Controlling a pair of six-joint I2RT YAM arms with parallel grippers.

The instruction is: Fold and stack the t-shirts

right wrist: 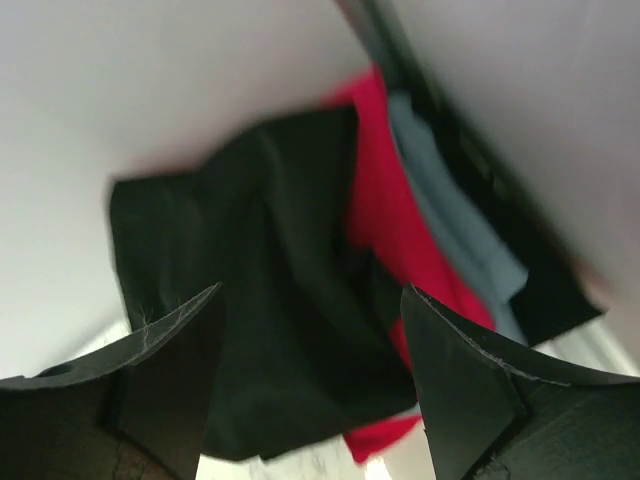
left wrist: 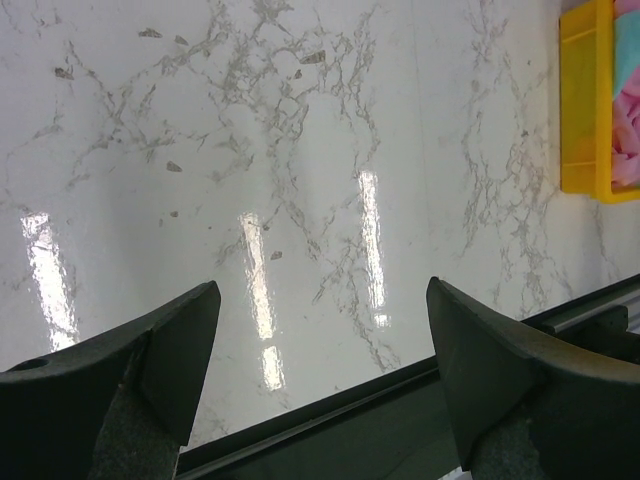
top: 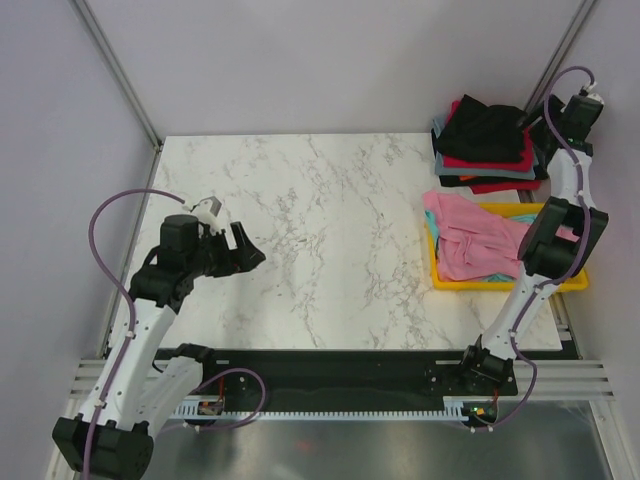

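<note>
A stack of t-shirts sits at the table's far right: a rumpled black one on top, red and grey ones under it. In the right wrist view the black shirt lies over the red and grey ones. A pink t-shirt with a teal one under it lies in the yellow tray. My right gripper is open and empty at the right side of the stack. My left gripper is open and empty over bare marble at the left.
The yellow tray stands at the table's right edge, just in front of the stack; its corner shows in the left wrist view. The right arm's forearm crosses above the tray. Grey walls enclose the table.
</note>
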